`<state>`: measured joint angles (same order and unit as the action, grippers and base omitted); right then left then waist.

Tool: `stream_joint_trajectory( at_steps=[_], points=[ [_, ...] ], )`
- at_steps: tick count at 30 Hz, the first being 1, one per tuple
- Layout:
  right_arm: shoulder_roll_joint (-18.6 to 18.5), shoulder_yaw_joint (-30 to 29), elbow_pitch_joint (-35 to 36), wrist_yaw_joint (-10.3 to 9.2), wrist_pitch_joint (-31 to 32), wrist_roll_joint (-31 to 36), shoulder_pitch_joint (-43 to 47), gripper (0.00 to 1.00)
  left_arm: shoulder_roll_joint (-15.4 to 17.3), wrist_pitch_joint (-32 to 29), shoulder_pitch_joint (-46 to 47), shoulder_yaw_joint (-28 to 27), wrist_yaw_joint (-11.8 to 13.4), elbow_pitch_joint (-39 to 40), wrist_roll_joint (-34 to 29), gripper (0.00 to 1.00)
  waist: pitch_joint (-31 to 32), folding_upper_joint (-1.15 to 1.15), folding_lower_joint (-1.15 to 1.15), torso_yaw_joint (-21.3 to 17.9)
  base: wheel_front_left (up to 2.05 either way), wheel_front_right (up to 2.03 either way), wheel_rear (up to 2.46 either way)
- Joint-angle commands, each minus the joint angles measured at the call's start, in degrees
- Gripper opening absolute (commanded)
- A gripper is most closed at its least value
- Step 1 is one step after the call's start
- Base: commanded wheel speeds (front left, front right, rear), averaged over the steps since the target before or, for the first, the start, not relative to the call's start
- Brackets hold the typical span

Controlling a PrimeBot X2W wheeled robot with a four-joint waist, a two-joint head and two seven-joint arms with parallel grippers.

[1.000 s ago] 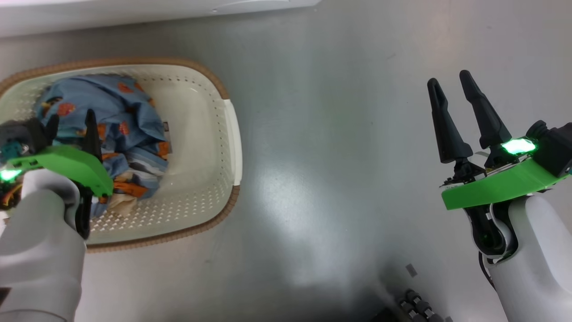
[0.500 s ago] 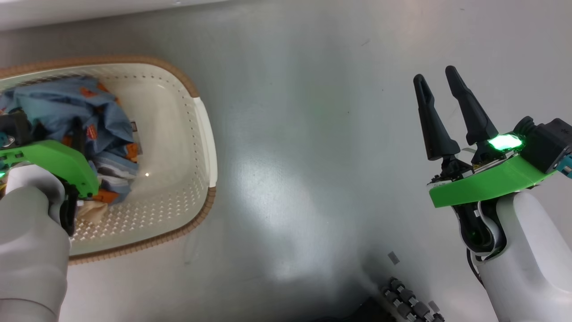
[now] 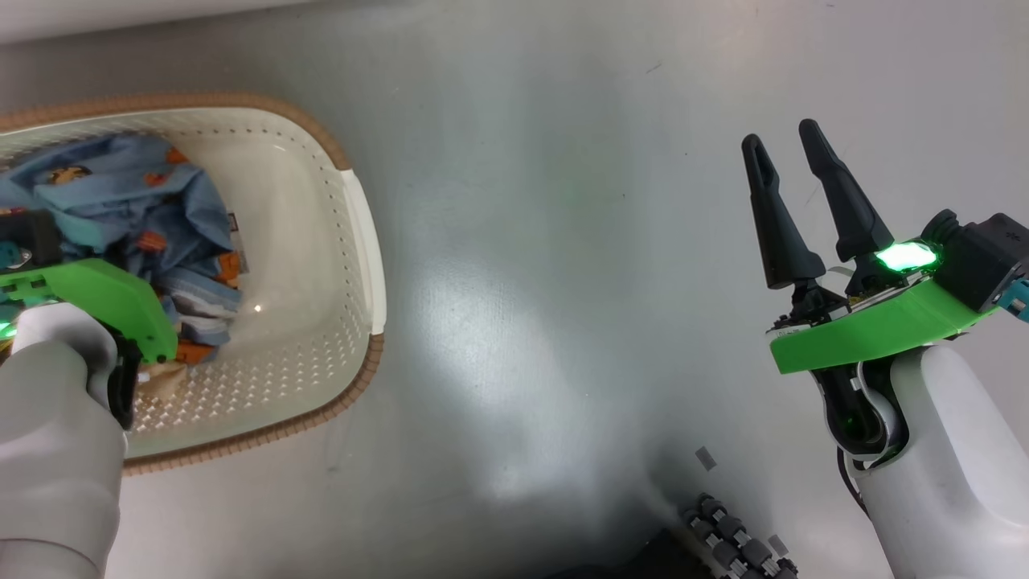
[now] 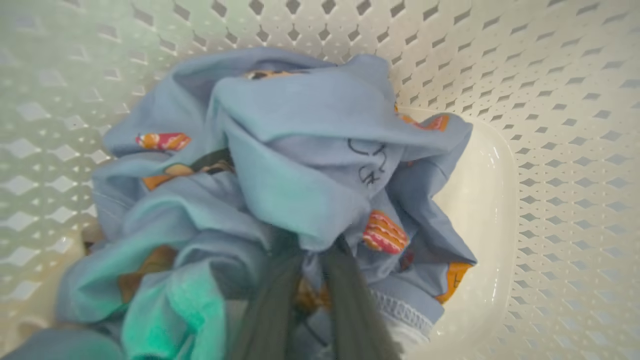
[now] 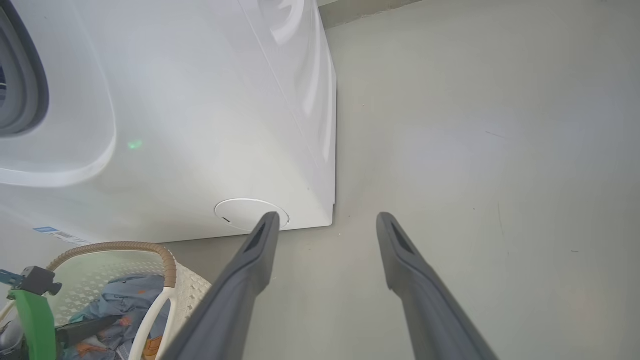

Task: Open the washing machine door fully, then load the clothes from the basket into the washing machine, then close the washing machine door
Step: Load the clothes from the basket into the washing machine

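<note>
- The cream basket sits on the grey floor, with the clothes heaped at its left end, inside the brown rim.
- Over that heap the left tool is clenched on the clothes. In the left wrist view its two dark fingers stand close together, a fold of light blue fabric pinched at their tips.
- In the head view a green mount and pale forearm cover the basket's near left corner, hiding the left fingers and part of the heap. A beige scrap peeks out just beneath the mount.
- Well to the right of the basket, the right tool hangs released above bare floor, fingers parted and grasping nothing. A green lamp is lit at its base.
- Beyond the basket's far side stands the white washing machine. Its round flap sits low on the front, partly behind a right finger, and a strip of grey gasket is cut off at the frame edge.
- A blue sticker on the machine, near the basket's rim, is too small to read.
- Black hand-drawn marks on the blue fabric cannot be made out as words.
- A dark label on the basket's floor lies half-hidden beside the clothes.
- Small grey rollers show on the floor, well right of the basket, cut by the bottom edge.
</note>
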<state>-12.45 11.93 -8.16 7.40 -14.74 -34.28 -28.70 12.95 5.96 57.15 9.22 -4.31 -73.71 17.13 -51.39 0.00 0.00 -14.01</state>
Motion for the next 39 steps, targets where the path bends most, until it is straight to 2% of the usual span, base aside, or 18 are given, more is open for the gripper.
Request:
stream_joint_trajectory(
  at_steps=[1, 16, 22, 30, 39],
  points=[
    [-0.1, 0.7, 0.9, 0.09, -0.3, 0.2, 1.6, 1.0, 2.3, 1.2, -1.6, -0.8, -0.1, 0.1, 0.5, 0.0, 0.3, 0.0, 0.0, 0.2, 0.0, 0.0, 0.0],
    [-0.3, 0.9, 0.7, 0.09, -0.3, 0.5, 2.0, 1.0, 1.5, 6.8, -3.8, 0.5, -1.6, 0.0, 1.4, 0.0, 4.9, 0.0, 0.0, 1.5, 0.0, 0.0, 0.0],
    [-0.1, 0.8, 0.5, 0.09, -0.3, 0.5, 2.6, 1.0, 1.6, 8.7, -5.8, 1.3, -2.2, 2.5, 1.1, 0.0, 7.0, 0.0, 0.0, 1.9, 0.0, 0.0, 0.0],
    [-0.2, 0.2, 0.3, 0.09, -0.3, 0.5, 3.4, 1.0, 2.3, 9.0, -9.7, 2.3, -2.7, 10.7, 0.1, 0.0, 9.3, 0.0, 0.0, 3.4, 0.0, 0.0, 0.0],
    [-1.8, 0.0, 0.2, 0.09, -0.3, 0.4, 3.9, 1.0, 1.3, 9.0, -16.8, -0.4, -1.8, 23.6, 0.3, 0.0, 12.1, 0.0, 0.0, 6.1, 0.0, 0.0, 0.0]
  ],
)
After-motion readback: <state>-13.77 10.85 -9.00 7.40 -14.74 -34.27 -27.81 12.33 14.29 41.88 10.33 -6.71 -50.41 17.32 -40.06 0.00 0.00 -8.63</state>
